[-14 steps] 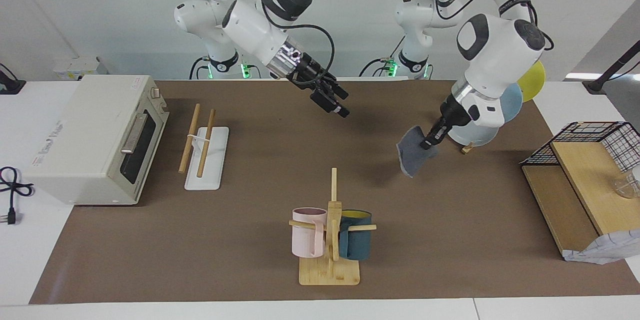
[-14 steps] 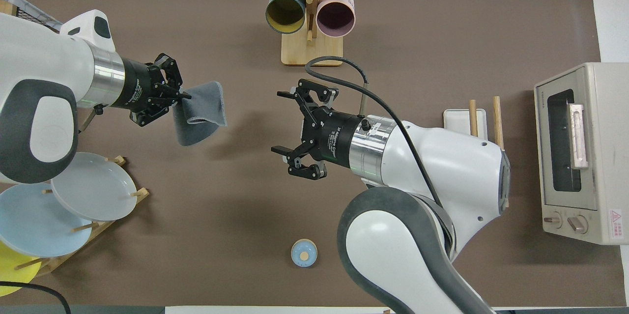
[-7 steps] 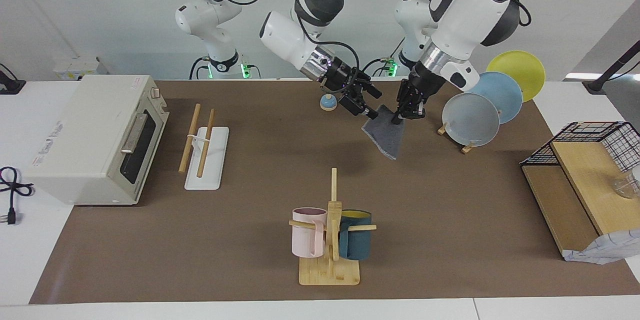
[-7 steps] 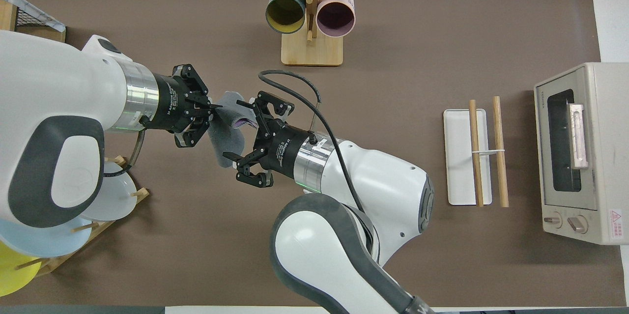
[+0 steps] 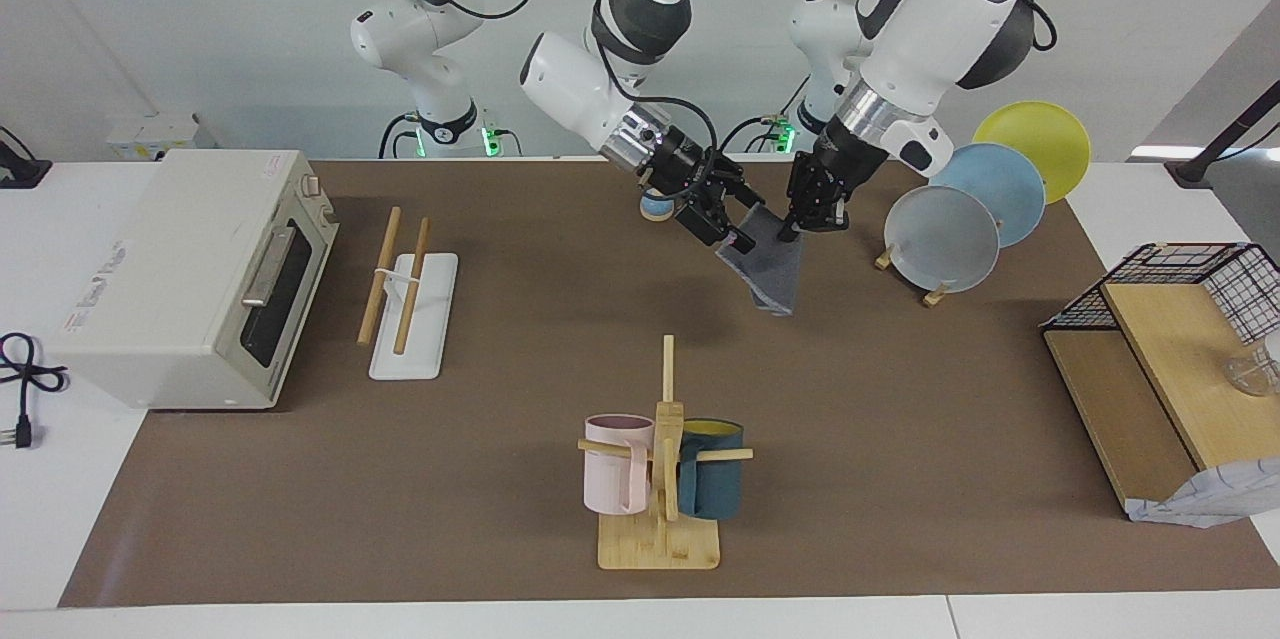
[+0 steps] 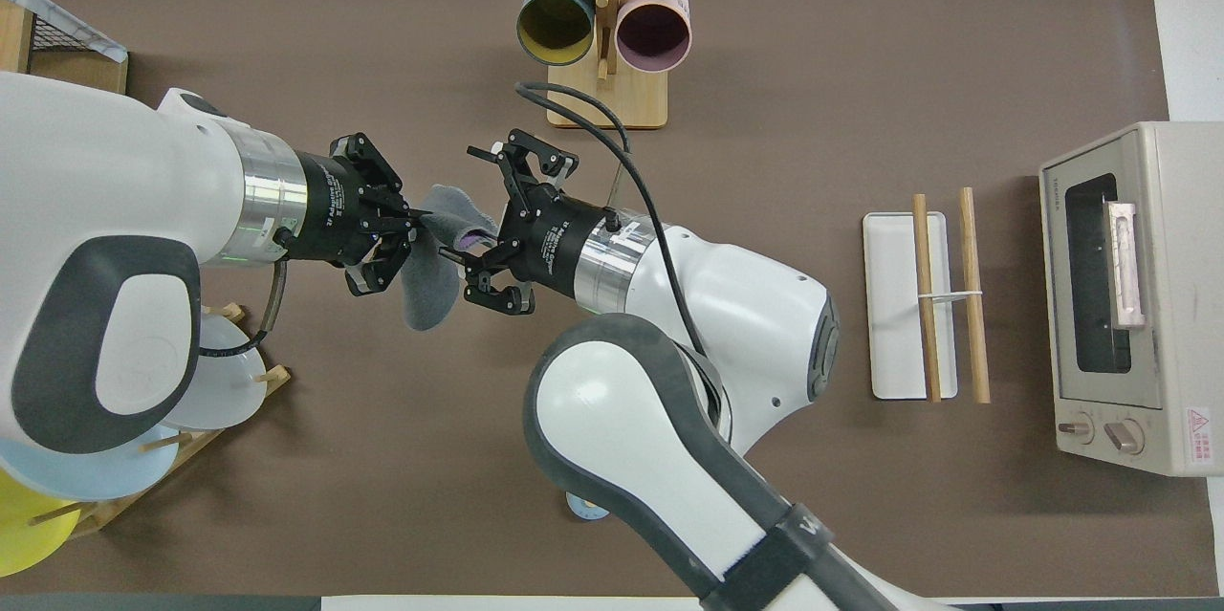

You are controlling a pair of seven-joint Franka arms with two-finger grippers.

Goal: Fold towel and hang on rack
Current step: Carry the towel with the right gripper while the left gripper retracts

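Note:
The towel (image 5: 775, 269) hangs in the air over the middle of the mat, dark grey face out, with a bit of purple showing in the overhead view (image 6: 426, 291). My left gripper (image 5: 790, 231) is shut on its upper corner toward the left arm's end (image 6: 409, 229). My right gripper (image 5: 745, 217) is open, its fingers on either side of the towel's other upper corner (image 6: 469, 229). The rack (image 5: 410, 309), a white base with two wood rods, stands beside the oven, toward the right arm's end (image 6: 904, 305).
A toaster oven (image 5: 190, 269) sits at the right arm's end. A mug tree (image 5: 660, 459) with two mugs stands farther from the robots. A plate stand with plates (image 5: 940, 239) and a wire-and-wood shelf (image 5: 1160, 339) are at the left arm's end. A small blue round object (image 5: 655, 207) lies near the robots.
My left gripper carried the towel up and toward the middle of the mat. My right gripper swung over to meet it and now has its fingers around the towel's free upper corner.

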